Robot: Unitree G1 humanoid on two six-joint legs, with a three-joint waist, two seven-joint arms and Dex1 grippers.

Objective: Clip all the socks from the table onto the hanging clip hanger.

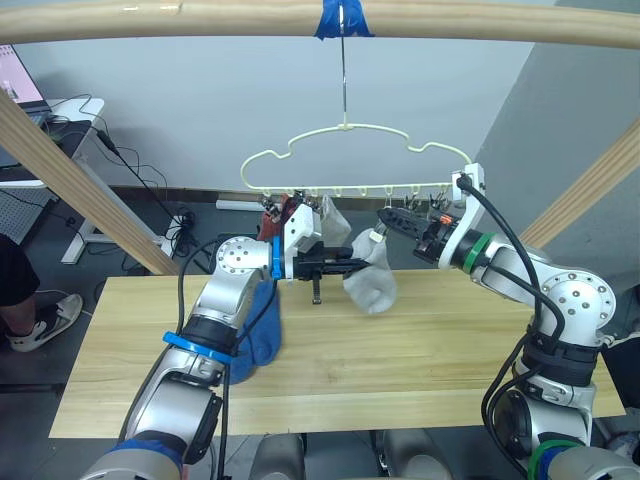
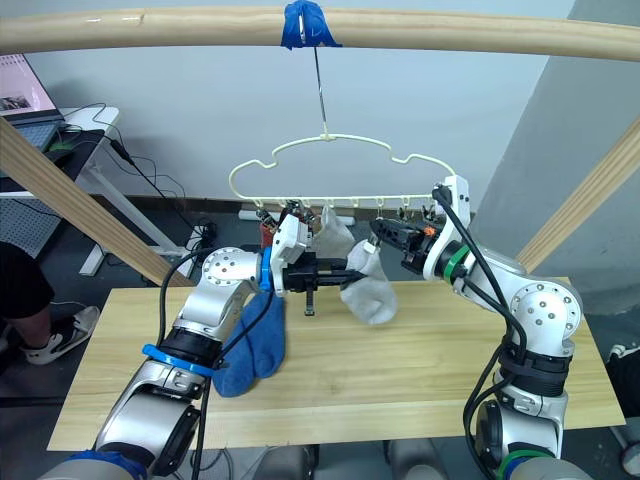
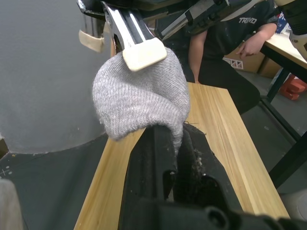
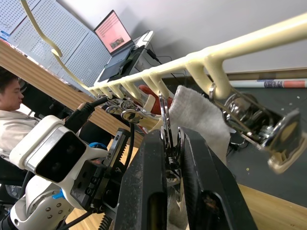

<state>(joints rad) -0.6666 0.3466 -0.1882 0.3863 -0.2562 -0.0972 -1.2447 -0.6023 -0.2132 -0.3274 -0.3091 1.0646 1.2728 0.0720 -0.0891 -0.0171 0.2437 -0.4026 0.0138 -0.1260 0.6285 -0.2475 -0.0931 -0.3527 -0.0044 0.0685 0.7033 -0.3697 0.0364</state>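
Presently — clip hanger (image 1: 360,160) hangs from the rail (image 1: 300,20) above the table (image 1: 420,350). Left gripper (image 1: 362,264) clamped on a grey sock (image 1: 370,283), held up under the clip row. Right gripper (image 1: 392,217) pinched on a silver clip (image 4: 166,125) just above that sock. Blue socks (image 2: 255,345) lie on the table by the left arm — another grey sock (image 1: 333,218) and a red sock (image 1: 283,212) hang clipped.

The pale plank table (image 2: 420,370) bears seemingly two blue socks (image 2: 252,350).
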